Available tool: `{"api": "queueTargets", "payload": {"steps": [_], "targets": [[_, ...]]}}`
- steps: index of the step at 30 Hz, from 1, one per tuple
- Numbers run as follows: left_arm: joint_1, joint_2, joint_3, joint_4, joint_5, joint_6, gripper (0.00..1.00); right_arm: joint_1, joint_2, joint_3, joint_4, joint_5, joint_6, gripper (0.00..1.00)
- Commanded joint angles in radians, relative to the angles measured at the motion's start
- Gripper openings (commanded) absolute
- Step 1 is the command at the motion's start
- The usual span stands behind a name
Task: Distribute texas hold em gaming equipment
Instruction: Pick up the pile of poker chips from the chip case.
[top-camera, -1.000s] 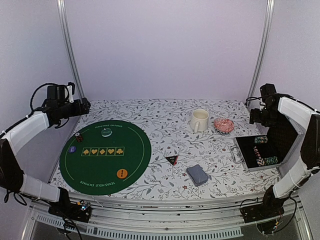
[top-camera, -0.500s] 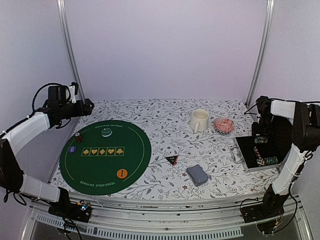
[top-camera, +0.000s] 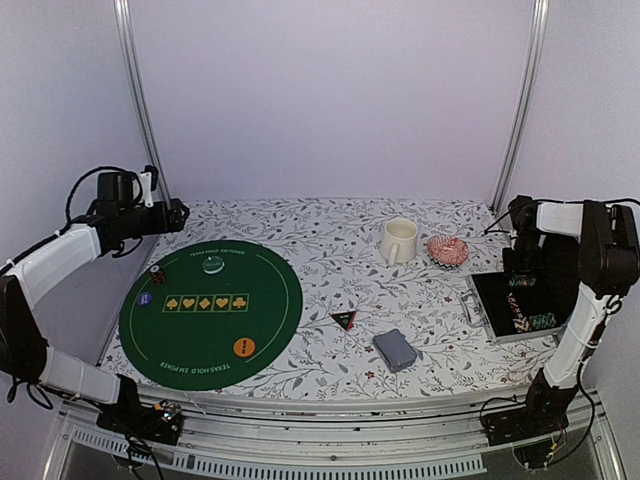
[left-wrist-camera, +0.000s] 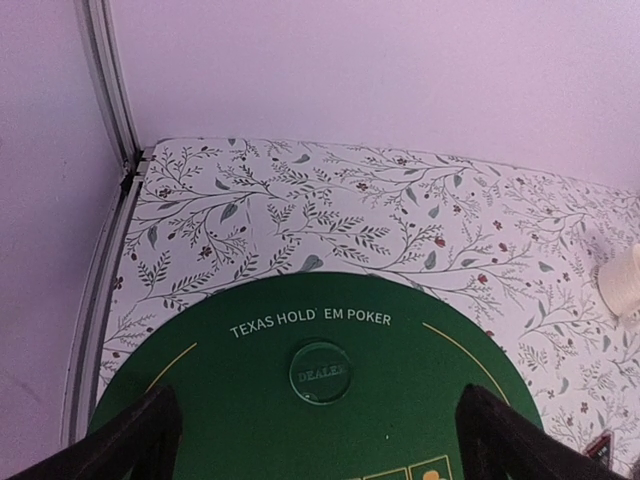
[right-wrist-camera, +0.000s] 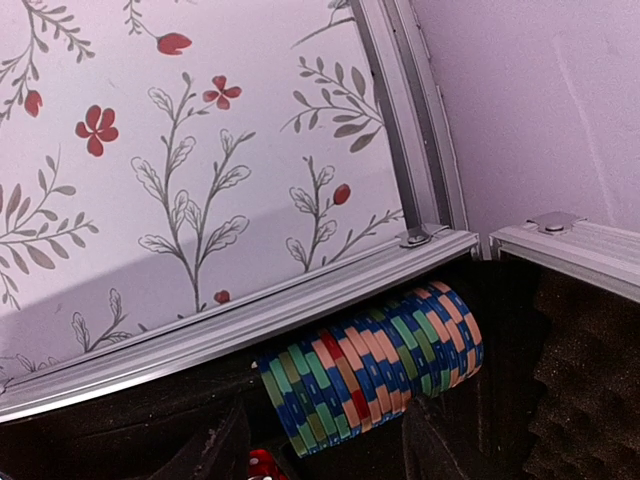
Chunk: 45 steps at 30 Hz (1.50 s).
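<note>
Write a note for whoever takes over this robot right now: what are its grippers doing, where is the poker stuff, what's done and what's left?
Left gripper: open, empty, above the far edge of the green mat.
Right gripper: in the open case, straddling the chip row; grip unclear.
On the mat: clear disc, orange button, chips near its left edge.
Off the mat: card deck and triangular marker.
Left: chips from the case, cards, marker.
</note>
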Motion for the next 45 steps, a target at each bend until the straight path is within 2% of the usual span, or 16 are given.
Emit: {"api": "queueTargets", "payload": {"steps": [1,10,19,35,42,45], "targets": [[-0.010,0.011,-0.007,0.021,0.015,0.014,0.98,-0.003,0.038,0.026,0.021,0.016,-0.029,0.54],[-0.010,0.017,-0.005,0.021,0.024,0.015,0.98,-0.001,0.033,0.009,0.017,-0.049,-0.029,0.48],[-0.010,0.022,-0.005,0.021,0.037,0.016,0.98,0.018,0.002,-0.010,0.024,-0.081,-0.029,0.46],[-0.009,0.026,-0.004,0.020,0.057,0.020,0.98,0.017,0.035,0.003,0.021,0.016,-0.059,0.54],[-0.010,0.029,-0.005,0.020,0.066,0.020,0.98,0.007,0.058,0.003,0.032,0.010,-0.066,0.56],[-0.010,0.030,-0.004,0.021,0.072,0.020,0.98,0.005,0.062,0.004,0.031,0.007,-0.066,0.60]]}}
